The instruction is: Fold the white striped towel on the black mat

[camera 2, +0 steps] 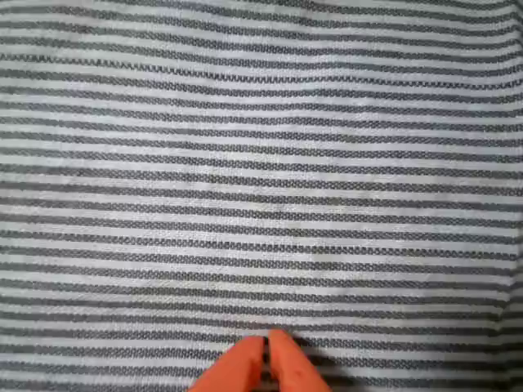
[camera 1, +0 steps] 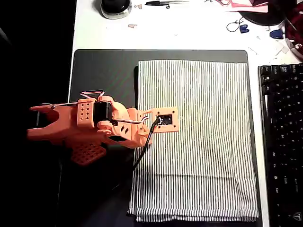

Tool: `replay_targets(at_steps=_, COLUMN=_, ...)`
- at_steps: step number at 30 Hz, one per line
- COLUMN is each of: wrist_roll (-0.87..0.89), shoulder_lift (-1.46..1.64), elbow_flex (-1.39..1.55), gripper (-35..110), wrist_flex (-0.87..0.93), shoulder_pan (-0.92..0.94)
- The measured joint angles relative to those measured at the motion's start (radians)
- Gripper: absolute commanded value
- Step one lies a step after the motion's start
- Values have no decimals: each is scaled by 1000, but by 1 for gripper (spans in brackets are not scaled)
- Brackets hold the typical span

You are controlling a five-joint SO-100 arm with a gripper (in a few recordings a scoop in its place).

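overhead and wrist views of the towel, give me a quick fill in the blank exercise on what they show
1. The white striped towel lies flat on the ____ mat.
2. In the overhead view, the keyboard sits at the ____ edge of the picture.
3. In the wrist view, the gripper fingertips are close ____ over the towel.
4. The arm is coloured ____.

Missing words: black; right; together; orange

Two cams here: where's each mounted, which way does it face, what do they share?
Overhead view: fixed above the desk, facing straight down on the black mat, white striped towel and keyboard; shows the orange arm.
Wrist view: rides on the arm, facing close down at the towel; the gripper tips sit together at the bottom edge.
Shared: the towel.
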Motion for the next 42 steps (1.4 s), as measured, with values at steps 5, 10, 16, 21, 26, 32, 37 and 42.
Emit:
replay_targets(at_steps=5, wrist_roll=5, shoulder_lift=-54, elbow_flex=-75, gripper=0, wrist_flex=40, shoulder_pan=-31)
replay_targets(at_steps=10, wrist_roll=43, shoulder_lift=-225, elbow_flex=-235, gripper=0, wrist_flex=72, shoulder_pan=-87)
replay_targets(at_steps=16, wrist_roll=150, shoulder_lift=-483, elbow_flex=-448, gripper=0, wrist_flex=84, shoulder_pan=-213)
replay_targets(at_steps=21, wrist_roll=287, shoulder_lift=-719, elbow_flex=-663, gripper=0, wrist_flex=100, shoulder_pan=-336)
replay_targets(at_steps=26, wrist_roll=383, shoulder_lift=-868, elbow_flex=-824, gripper=0, wrist_flex=103, shoulder_pan=-434)
replay_targets(at_steps=32, wrist_roll=456, shoulder_lift=-1046, elbow_flex=-983, gripper=0, wrist_flex=103, shoulder_pan=-512)
replay_targets(at_steps=37, wrist_roll=512, shoulder_lift=-1187, elbow_flex=-1100, gripper=0, wrist_flex=95, shoulder_pan=-549)
replay_targets(at_steps=42, wrist_roll=552, shoulder_lift=-1318, elbow_flex=-1193, gripper=0, wrist_flex=74, shoulder_pan=-578)
